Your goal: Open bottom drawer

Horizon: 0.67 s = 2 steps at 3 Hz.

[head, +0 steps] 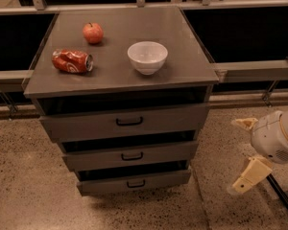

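The bottom drawer [156, 180] is the lowest grey front of the cabinet, with a small black bar handle [136, 183]. It sits about flush under the middle drawer [129, 156] and the top drawer [127, 122]. My gripper [234, 156] is at the right, off the cabinet's right side, at about the height of the lower drawers. It is open and empty, its two cream fingers [249, 175] spread one above the other and pointing left. It is apart from the drawer and its handle.
On the cabinet top [182, 66] lie a red apple [92, 32], a crushed red soda can [72, 61] and a white bowl [147, 57]. A grey rail [259, 71] runs behind on both sides. Speckled floor [29, 186] surrounds the cabinet.
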Tool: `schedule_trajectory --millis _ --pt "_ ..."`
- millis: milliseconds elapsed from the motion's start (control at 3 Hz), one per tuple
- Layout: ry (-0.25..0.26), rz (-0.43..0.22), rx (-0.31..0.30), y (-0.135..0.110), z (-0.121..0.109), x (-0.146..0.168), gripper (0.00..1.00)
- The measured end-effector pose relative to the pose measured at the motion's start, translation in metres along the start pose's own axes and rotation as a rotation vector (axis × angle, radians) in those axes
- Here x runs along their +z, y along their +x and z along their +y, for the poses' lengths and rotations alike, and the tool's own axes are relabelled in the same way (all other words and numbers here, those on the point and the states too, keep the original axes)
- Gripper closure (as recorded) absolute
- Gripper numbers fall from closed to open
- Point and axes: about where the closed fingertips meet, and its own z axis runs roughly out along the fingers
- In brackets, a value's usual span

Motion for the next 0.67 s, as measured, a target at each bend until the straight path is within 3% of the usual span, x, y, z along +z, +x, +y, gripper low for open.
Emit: schedule_trajectory --millis 333,667 --pt "-0.068 -0.2 -0.096 -0.043 0.02 0.049 0.0" --pt "-0.155 -0.358 -0.194 -0.094 0.049 0.138 0.0"
